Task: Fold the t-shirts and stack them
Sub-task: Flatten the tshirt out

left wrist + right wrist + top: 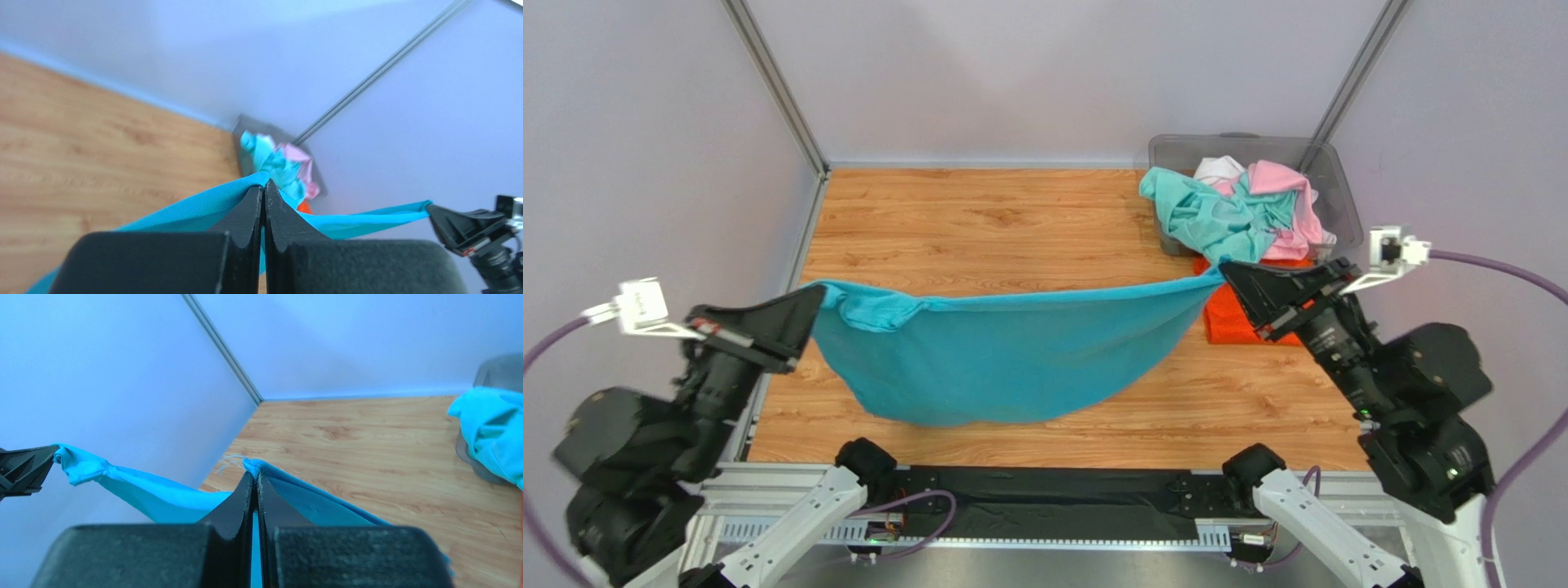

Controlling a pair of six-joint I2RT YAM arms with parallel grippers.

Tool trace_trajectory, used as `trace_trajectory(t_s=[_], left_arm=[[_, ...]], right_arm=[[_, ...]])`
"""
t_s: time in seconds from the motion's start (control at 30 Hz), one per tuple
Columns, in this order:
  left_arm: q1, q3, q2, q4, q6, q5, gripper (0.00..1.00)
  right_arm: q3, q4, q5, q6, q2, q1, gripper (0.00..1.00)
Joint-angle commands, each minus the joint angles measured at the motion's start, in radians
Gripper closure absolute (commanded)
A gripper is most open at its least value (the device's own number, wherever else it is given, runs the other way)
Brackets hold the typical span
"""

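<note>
The teal-blue t-shirt (995, 355) hangs stretched between my two grippers above the wooden table. My left gripper (817, 294) is shut on its left end, which shows in the left wrist view (202, 205). My right gripper (1225, 270) is shut on its right end, seen in the right wrist view (288, 490). The shirt's middle sags toward the table's near edge. A mint-green t-shirt (1204, 211), a pink one (1286, 196) and a white one (1219, 167) lie heaped in the bin. An orange t-shirt (1232, 316) lies on the table beside the bin, partly behind my right gripper.
The grey translucent bin (1326, 172) stands at the table's back right corner. Bare wooden tabletop (977, 233) lies behind the hanging shirt. Lilac walls and metal frame posts close in the back and sides. Purple cables trail from both wrists.
</note>
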Motion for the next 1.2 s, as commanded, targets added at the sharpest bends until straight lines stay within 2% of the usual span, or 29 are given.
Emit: trace_trajectory(t_s=[0.0,0.13,0.23,0.43,0.5,0.6,0.77,0.83,0.87,0.9,0.97,1.0,1.07,1.13,1.17], left_arm=[[-0.003,0.158,0.026,-0.007,0.095,0.027,1.00],[-0.003,0.354,0.063,0.002,0.135,0.076,1.00],[-0.003,0.465,0.104,0.004,0.165,0.112,1.00],[-0.003,0.565,0.213,0.000,0.214,0.141,1.00],[-0.003,0.560,0.252,0.004,0.229,0.112,1.00],[-0.003,0.510,0.311,0.014,0.272,-0.041,1.00],[-0.003,0.343,0.477,0.118,0.402,-0.386,1.00],[0.028,0.319,0.607,0.119,0.386,-0.498,1.00],[0.063,0.313,0.650,0.108,0.363,-0.465,1.00],[0.151,0.274,0.724,0.108,0.306,-0.310,1.00],[0.270,0.205,0.831,0.184,0.280,-0.142,0.96],[0.290,0.139,0.873,0.218,0.290,-0.055,0.95],[0.302,0.100,0.971,0.296,0.310,-0.051,0.90],[0.304,0.098,1.133,0.321,0.356,-0.036,0.64],[0.306,0.118,1.228,0.309,0.362,-0.017,0.55]], right_arm=[[0.136,-0.086,-0.082,0.003,-0.007,-0.003,1.00],[0.296,-0.117,-0.142,0.000,-0.014,-0.005,1.00],[0.354,-0.134,-0.182,0.002,-0.017,-0.003,1.00],[0.387,-0.132,-0.176,0.000,-0.006,-0.003,1.00],[0.368,-0.132,-0.133,-0.018,0.008,-0.005,1.00],[0.327,-0.137,-0.011,-0.040,0.045,-0.003,1.00],[0.221,-0.117,0.343,-0.087,0.164,-0.003,1.00],[0.139,-0.088,0.417,-0.098,0.245,-0.005,1.00],[0.109,-0.045,0.454,-0.109,0.279,-0.006,1.00],[0.083,-0.016,0.450,-0.115,0.348,-0.011,1.00],[0.001,0.070,0.381,-0.113,0.431,-0.046,1.00],[-0.026,0.099,0.352,-0.104,0.522,-0.063,1.00],[-0.069,0.179,0.298,-0.077,0.630,-0.118,1.00],[-0.051,0.234,0.226,-0.075,0.802,-0.159,0.99],[-0.028,0.234,0.200,-0.077,0.862,-0.169,0.97]])
